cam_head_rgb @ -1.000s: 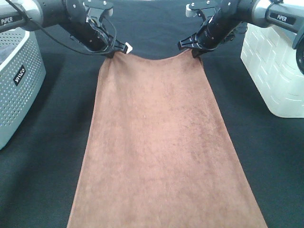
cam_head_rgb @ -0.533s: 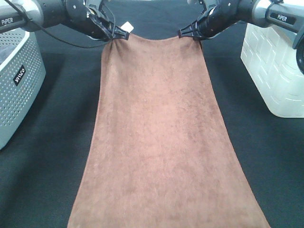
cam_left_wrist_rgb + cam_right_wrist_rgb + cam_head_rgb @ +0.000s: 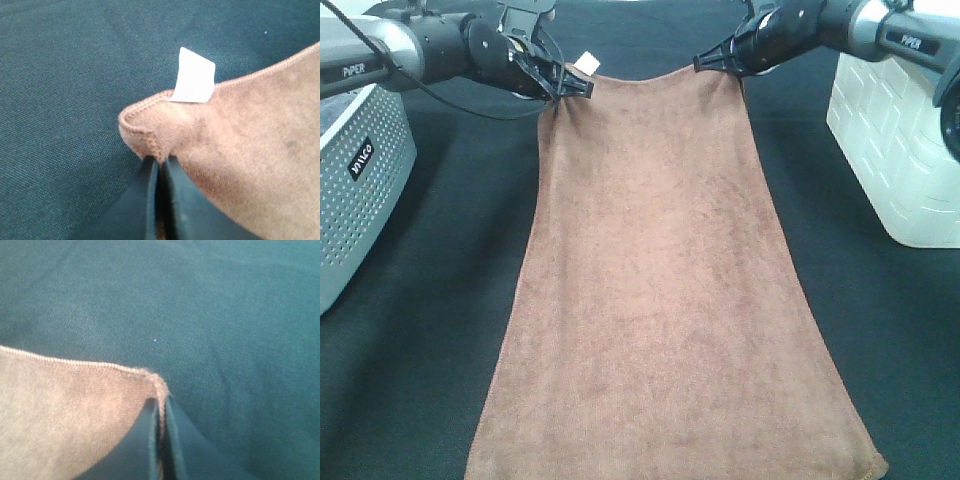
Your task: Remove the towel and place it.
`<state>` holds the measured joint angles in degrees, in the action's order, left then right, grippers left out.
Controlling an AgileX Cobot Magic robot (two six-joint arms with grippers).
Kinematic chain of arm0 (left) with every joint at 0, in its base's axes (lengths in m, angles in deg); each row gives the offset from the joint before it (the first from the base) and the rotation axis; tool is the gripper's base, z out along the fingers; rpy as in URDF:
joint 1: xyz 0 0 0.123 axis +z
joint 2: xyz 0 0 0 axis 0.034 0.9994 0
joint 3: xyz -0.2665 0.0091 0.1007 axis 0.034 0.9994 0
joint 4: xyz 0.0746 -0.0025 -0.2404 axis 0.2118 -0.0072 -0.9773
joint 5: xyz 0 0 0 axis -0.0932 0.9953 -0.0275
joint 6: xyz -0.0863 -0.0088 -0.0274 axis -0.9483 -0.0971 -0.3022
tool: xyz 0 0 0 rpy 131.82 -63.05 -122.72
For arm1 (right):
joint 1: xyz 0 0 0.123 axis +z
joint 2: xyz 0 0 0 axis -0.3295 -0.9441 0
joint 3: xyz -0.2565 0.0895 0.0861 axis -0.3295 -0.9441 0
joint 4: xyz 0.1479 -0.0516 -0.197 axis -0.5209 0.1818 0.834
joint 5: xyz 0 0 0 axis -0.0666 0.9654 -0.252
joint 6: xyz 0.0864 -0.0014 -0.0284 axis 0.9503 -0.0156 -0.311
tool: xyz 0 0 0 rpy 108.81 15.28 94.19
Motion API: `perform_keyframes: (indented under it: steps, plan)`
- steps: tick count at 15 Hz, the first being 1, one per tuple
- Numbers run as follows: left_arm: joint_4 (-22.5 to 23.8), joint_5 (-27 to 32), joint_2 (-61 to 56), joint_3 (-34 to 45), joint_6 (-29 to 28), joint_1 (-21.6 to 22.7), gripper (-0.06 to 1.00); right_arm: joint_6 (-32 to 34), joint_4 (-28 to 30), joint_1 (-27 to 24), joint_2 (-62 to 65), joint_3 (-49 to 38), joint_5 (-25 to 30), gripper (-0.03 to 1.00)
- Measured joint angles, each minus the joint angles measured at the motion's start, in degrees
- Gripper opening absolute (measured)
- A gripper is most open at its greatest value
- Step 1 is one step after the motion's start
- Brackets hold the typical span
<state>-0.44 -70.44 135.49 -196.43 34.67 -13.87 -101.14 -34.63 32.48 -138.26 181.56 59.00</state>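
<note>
**Towel held by 2 thin corner bites**

The towel [image 3: 670,280] lies lengthwise down the middle of the black table cloth [image 3: 430,320]. Its far short edge is raised off the surface and its near hem reaches the bottom of the high view. The left gripper [image 3: 160,164] is clamped on the far corner just beside the white tag [image 3: 194,77]. The right gripper [image 3: 160,407] is clamped on the other far corner. Both sets of jaws are pressed together with only the hem between them.

The main risk, as I judge it, is a corner slipping out. Each bite takes very little fabric, and most of the towel's weight rests on the cloth, so dragging or lifting it would pull hard on the 2 hems. Spreading the arms wider could also tug a corner free. If 1 arm rises faster than the other, the towel would hang skewed. The pile may also catch on the table cloth and ruck it.

The cloth is flat, dark and finely woven. A grey perforated basket [image 3: 355,180] stands at the left and a white bin [image 3: 895,150] at the right, both close enough for a swinging towel to catch. Nothing of the room beyond the table shows
</note>
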Motion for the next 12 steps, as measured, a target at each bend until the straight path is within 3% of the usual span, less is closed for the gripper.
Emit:
perform_keyframes:
  steps: [8,12]
  plan:
    - [-0.46,-7.16,4.3,0.0,0.0,-0.06,0.0,0.0,-1.03,-0.86,-4.76,0.06,-3.38,0.01]
    - [-2.86,-11.52,5.44,0.0,0.0,-0.06,0.0,0.0,-2.75,-1.32,-6.65,0.17,-4.58,0.01]
